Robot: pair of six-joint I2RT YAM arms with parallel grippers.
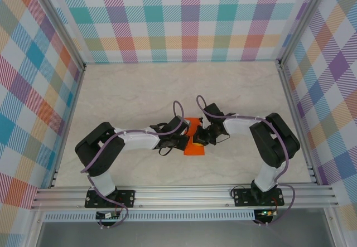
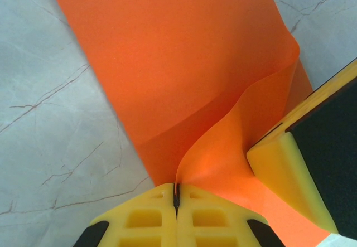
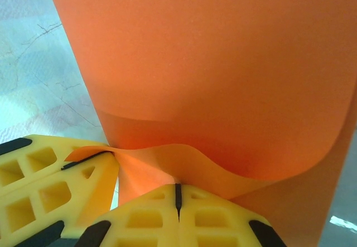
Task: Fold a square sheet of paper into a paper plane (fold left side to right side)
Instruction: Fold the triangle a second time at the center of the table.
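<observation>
**A:** What is the biggest thing there?

**B:** The pale, marble-patterned tabletop, with checked panels along its far, left and right edges.

**A:** And the arms?

**B:** The left arm and the right arm rise from the near edge. Both bend inward, so their wrists meet around the middle of the tabletop, somewhat closer to the near edge than the far one.

**A:** Where is the paper?

**B:** The square sheet of paper lies right there, between and under the two wrists. It is bright orange. Most of it is flat on the tabletop, as the left wrist view shows. One edge is lifted and curls back over the flat part in a soft, rounded bend, seen in the right wrist view.

**A:** How do the jaws stand?

**B:** The left jaws are pressed together, with the raised paper edge running into the seam between them. The right jaws are likewise closed tight on that lifted edge, just beside the left jaws. The yellow fingers of the two arms nearly touch.
</observation>
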